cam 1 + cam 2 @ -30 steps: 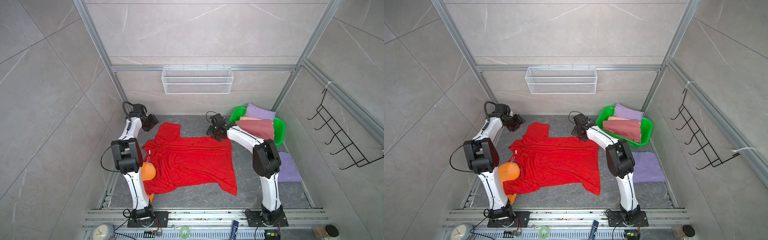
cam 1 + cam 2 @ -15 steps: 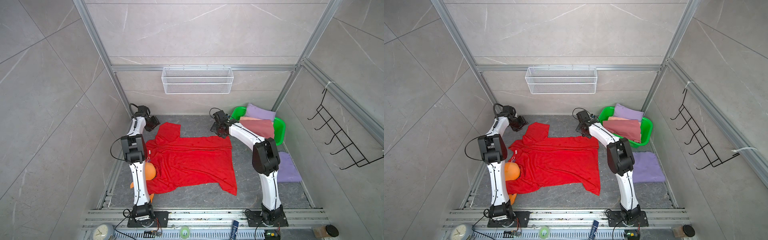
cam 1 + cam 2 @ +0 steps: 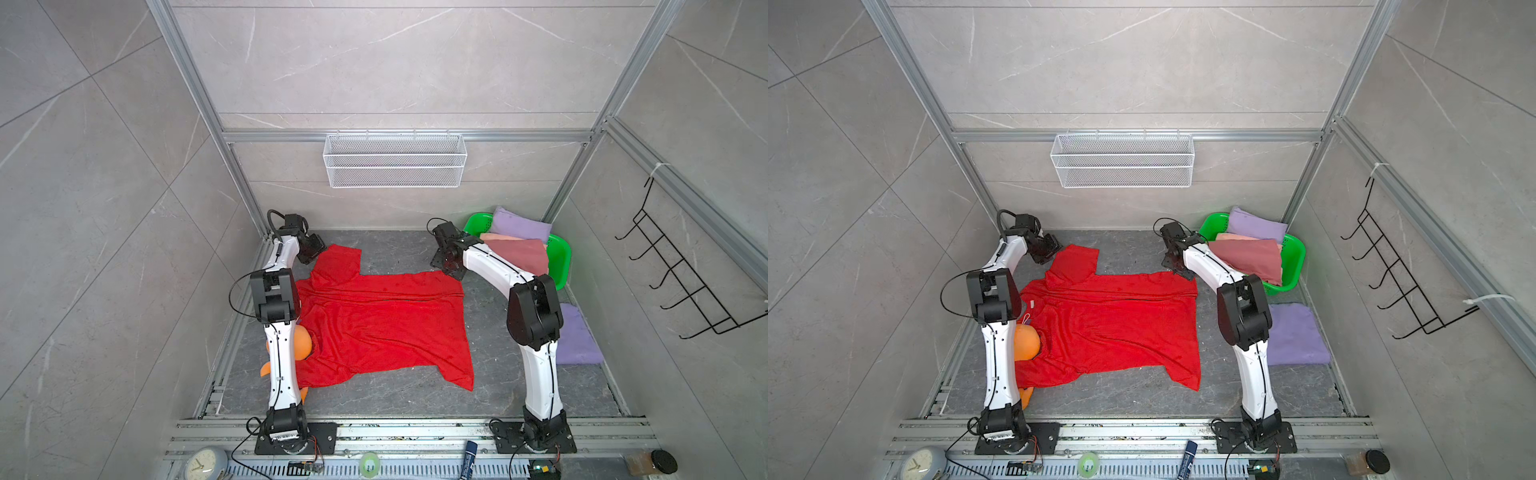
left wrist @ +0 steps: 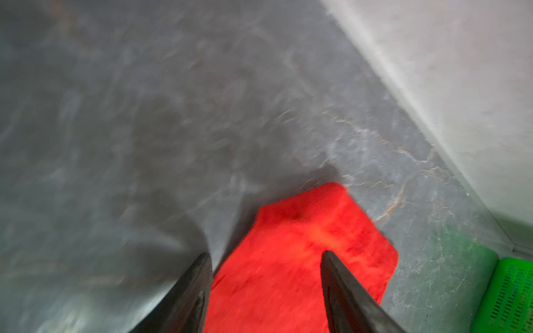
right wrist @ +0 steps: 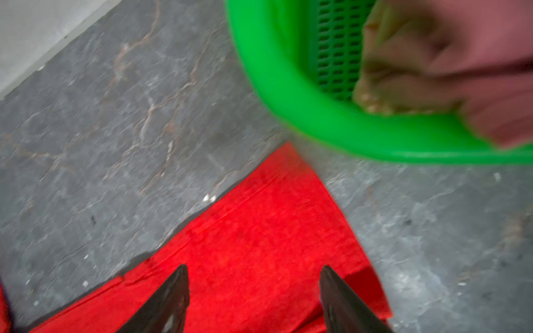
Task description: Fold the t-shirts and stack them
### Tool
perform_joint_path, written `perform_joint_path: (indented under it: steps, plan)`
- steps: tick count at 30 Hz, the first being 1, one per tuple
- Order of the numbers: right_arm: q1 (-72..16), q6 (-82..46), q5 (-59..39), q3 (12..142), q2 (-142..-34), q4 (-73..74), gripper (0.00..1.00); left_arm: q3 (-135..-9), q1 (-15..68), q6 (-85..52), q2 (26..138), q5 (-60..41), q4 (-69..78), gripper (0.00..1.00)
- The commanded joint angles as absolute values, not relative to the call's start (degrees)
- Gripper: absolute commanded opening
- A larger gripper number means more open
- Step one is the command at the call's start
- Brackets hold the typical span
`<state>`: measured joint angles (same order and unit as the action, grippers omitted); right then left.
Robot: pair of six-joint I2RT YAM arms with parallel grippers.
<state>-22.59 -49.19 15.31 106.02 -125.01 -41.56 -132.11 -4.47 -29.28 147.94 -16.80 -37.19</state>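
A bright red t-shirt (image 3: 382, 324) (image 3: 1113, 320) lies spread on the grey floor, with one sleeve (image 4: 302, 245) pointing to the far left. My left gripper (image 3: 316, 249) (image 4: 265, 255) hovers open over that sleeve's end, with nothing between its fingers. My right gripper (image 3: 451, 268) (image 5: 253, 268) stands open over the shirt's far right corner (image 5: 259, 236). A folded lavender t-shirt (image 3: 575, 336) lies on the floor at the right. Lavender (image 3: 519, 226), pale peach (image 3: 494, 237) and dusty rose (image 3: 519, 253) t-shirts sit in the green basket (image 3: 559, 257) (image 5: 288, 86).
An orange plush toy (image 3: 301, 340) lies at the shirt's left edge, partly behind the left arm. A white wire basket (image 3: 395, 160) hangs on the back wall and a black hook rack (image 3: 685, 274) on the right wall. The green basket stands close beside the right gripper.
The left arm's elbow has swung in towards the shirt, and its gripper has edged right to the sleeve. The right gripper has shifted slightly towards the basket. The shirt lies as before.
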Motion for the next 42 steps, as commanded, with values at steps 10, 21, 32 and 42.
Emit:
perform_joint_path:
  steps: [10, 21, 32, 42]
  plan:
    - [-21.9, -47.8, 22.1, 113.9, -133.9, -47.7, 0.73, -132.7, -4.1, -32.3, 149.6, -21.4, -31.7, 0.18]
    - [-19.0, -47.7, 19.1, 114.8, -138.7, -42.8, 0.72, -129.7, -4.1, -32.3, 147.1, -22.2, -31.8, 0.07]
    - [-17.0, -43.5, 11.4, 116.4, -143.1, -39.9, 0.67, -127.3, -4.2, -32.5, 145.0, -21.8, -31.7, 0.05]
    - [-17.0, -43.6, 7.2, 116.0, -142.7, -38.3, 0.26, -127.5, -4.2, -32.9, 144.5, -21.8, -31.3, 0.02]
